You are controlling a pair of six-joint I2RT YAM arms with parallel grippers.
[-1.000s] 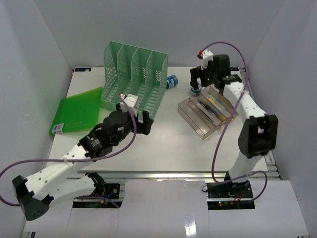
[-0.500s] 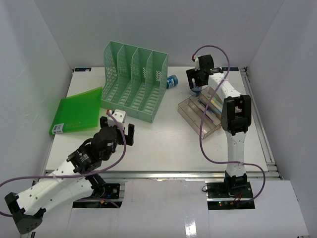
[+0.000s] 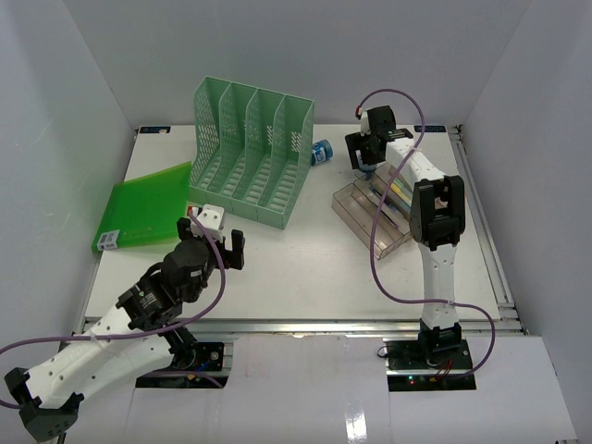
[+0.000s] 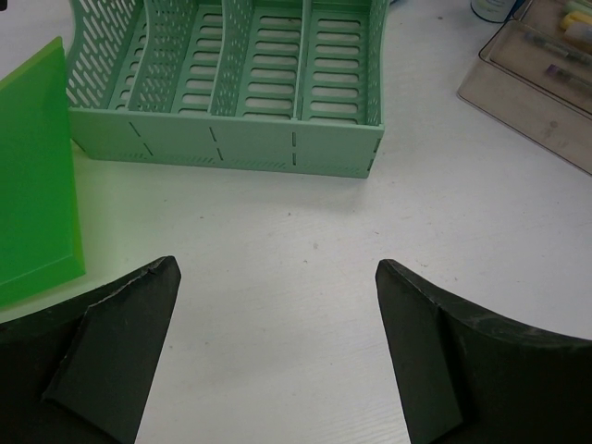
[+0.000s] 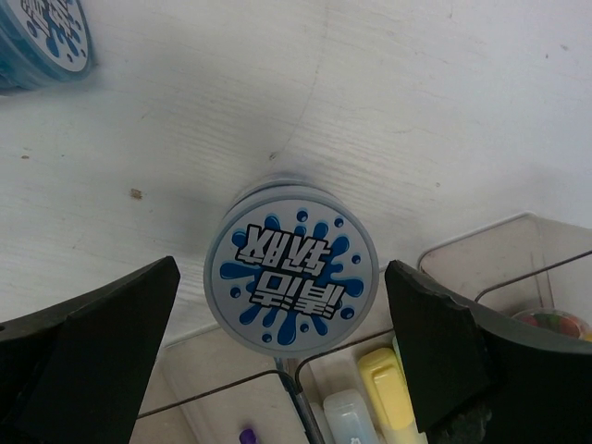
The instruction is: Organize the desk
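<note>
The desk [image 3: 305, 268] is a white tabletop with a metal rail along its front edge. My right gripper [image 3: 363, 159] is open at the back, right above a round tub with a blue splash lid [image 5: 290, 275]. The tub stands between the fingers at the far edge of the clear tiered tray [image 3: 379, 217]. A second blue tub [image 3: 321, 152] lies to its left and also shows in the right wrist view [image 5: 42, 37]. My left gripper [image 3: 222, 242] is open and empty over bare desk [image 4: 277, 268], in front of the green mesh file rack [image 3: 250, 153].
A green folder [image 3: 143, 208] lies flat at the left of the desk and also shows in the left wrist view [image 4: 32, 185]. The clear tray holds highlighters [image 5: 388, 402] and pens. White walls close in the back and both sides.
My left arm has drawn back toward the near left, away from the file rack. My right gripper has come down at the back and settled over the round tub.
</note>
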